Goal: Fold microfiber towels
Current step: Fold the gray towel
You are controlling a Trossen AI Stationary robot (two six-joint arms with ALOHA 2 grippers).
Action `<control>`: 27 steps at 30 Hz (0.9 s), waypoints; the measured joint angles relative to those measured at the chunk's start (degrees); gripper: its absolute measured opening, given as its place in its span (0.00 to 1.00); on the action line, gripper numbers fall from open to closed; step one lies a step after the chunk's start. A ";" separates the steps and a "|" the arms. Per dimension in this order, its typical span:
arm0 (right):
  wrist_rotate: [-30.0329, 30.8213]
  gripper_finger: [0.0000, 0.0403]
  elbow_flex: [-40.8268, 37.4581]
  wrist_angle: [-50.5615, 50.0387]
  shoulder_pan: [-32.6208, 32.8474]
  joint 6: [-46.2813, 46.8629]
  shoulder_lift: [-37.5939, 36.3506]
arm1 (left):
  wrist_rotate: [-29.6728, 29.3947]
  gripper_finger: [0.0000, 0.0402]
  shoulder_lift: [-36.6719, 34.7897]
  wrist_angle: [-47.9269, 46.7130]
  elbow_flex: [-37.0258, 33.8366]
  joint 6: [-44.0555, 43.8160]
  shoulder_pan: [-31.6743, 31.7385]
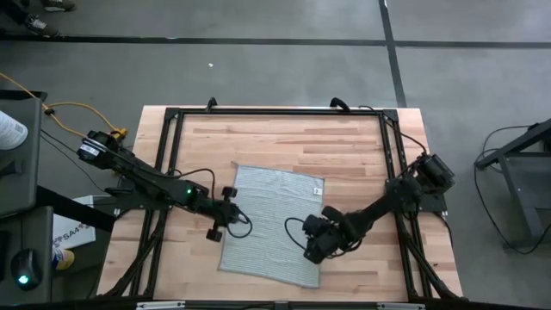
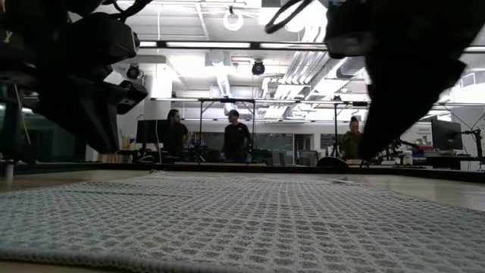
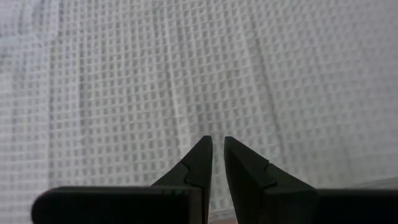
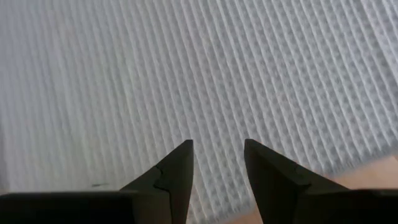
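Observation:
One light grey-blue microfiber towel (image 1: 271,224) lies spread flat on the wooden table, with its small white tag (image 1: 317,190) at the far right corner. My left gripper (image 1: 229,215) hangs over the towel's left edge. Its fingers point slantwise down, with a narrow gap between the tips (image 3: 217,142) and nothing in it. My right gripper (image 1: 315,246) hangs over the towel's near right part. It is open (image 4: 219,144), with only waffle cloth showing beyond the fingers. In the low view both grippers (image 2: 102,140) (image 2: 371,144) end a little above the cloth (image 2: 250,220).
Bare wood (image 1: 275,142) shows beyond the towel's far edge and on either side of it. A black frame rail (image 1: 275,112) runs round the tabletop. In the low view several people (image 2: 235,136) stand in the room beyond the table.

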 joint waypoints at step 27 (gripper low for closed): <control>-6.35 0.34 0.02 1.80 -5.42 -8.12 0.00 | 6.74 0.10 -1.51 14.18 -9.09 1.44 4.81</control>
